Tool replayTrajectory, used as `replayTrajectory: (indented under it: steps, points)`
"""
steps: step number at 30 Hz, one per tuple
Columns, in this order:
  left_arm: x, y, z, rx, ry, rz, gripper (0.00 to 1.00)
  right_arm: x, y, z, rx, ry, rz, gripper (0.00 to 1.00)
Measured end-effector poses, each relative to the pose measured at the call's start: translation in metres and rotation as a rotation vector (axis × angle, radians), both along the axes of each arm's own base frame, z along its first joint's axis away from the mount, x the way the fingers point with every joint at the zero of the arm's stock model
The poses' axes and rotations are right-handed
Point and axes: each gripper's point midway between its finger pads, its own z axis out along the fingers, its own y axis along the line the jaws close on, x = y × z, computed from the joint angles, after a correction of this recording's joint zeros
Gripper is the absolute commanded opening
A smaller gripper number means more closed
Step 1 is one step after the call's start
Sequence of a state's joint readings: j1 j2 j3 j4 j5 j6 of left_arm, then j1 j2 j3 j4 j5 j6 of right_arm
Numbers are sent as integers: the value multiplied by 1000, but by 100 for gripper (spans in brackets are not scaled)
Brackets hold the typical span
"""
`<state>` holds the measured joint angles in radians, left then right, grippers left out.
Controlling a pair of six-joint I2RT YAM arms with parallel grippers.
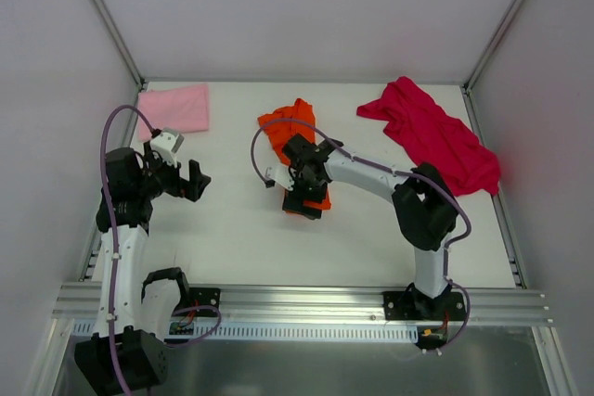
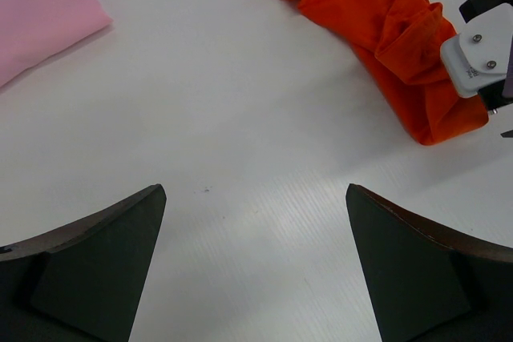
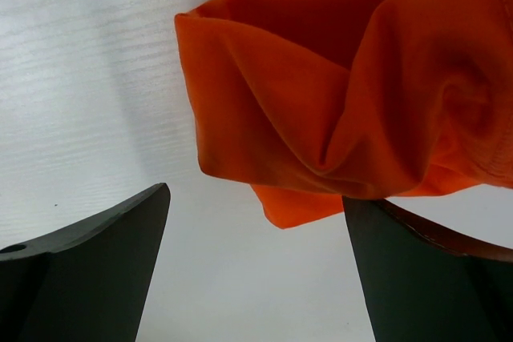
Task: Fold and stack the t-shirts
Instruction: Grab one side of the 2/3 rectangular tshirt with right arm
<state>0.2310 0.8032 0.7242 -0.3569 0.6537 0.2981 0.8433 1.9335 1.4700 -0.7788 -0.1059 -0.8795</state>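
Observation:
The bright orange t-shirt [image 1: 293, 129] lies crumpled in a long bunch at the table's middle; it also shows in the right wrist view [image 3: 345, 94] and the left wrist view [image 2: 377, 22]. My right gripper [image 1: 299, 203] [image 3: 256, 198] is open over its near end, and the cloth's edge lies just past the fingertips. The light pink t-shirt [image 1: 176, 107] [image 2: 40, 22] lies folded flat at the back left. The magenta t-shirt [image 1: 436, 136] lies crumpled at the back right. My left gripper [image 1: 198, 183] [image 2: 255, 198] is open and empty above bare table, left of the orange shirt.
The white table [image 1: 232, 238] is walled by white panels at the back and both sides. A metal rail [image 1: 297, 301] runs along the near edge with both arm bases on it. The right gripper's white housing [image 2: 479, 58] shows at the left wrist view's right edge.

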Motion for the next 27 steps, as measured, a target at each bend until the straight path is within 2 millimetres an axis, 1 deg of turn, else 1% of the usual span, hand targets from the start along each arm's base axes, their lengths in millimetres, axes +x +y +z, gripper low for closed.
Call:
replayTrajectory:
  steps: [8,14,17,19,20,22,23,24,25,26,27]
  points:
    - [7,1,-1,-6,14,1,99,5,8,-19,-7,17,2,95]
    - [11,2,2,-15,6,7,99,20,15,-30,-18,-21,-11,95]
    - [12,2,2,-17,5,8,99,31,18,-32,-31,-58,-23,95]
    - [12,2,1,-18,9,8,99,35,20,-32,-41,-68,-30,95]
    - [12,2,1,-19,11,8,99,36,20,-32,-47,-74,-32,94]
    - [12,2,1,-19,11,8,99,39,21,-31,-55,-82,-36,88]
    - [12,2,1,-19,11,8,99,40,21,-31,-57,-87,-41,74]
    - [12,2,1,-19,10,7,99,42,22,-31,-60,-93,-42,54]
    - [12,2,1,-19,10,7,99,44,22,-31,-62,-104,-44,20]
    - [12,2,1,-19,10,7,99,48,23,-31,-64,-122,-44,6]
    - [12,2,2,-20,9,7,99,54,23,-31,-66,-150,-56,1]
